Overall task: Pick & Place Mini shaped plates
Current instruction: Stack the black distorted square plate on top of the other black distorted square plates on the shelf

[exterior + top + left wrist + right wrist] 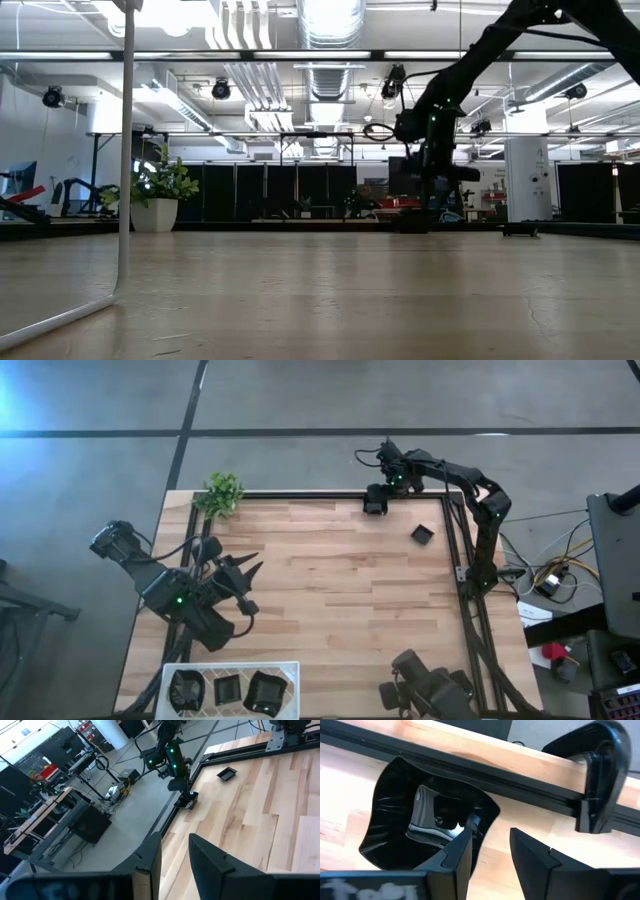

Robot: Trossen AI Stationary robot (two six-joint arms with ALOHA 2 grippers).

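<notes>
The right claw [490, 851], fingers apart astride a plate's [405, 815] rim at the surface's [340, 590] far edge, needed closing next.

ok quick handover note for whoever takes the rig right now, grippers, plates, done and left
Right gripper: at the far edge of the table, fingers open astride the rim of a black plate, nothing lifted.
Left gripper: waiting open high over the left-middle of the table, empty.
Done: three plates in the tray.
Left: the far-edge plate, plus a small square plate near the table's right side.
</notes>
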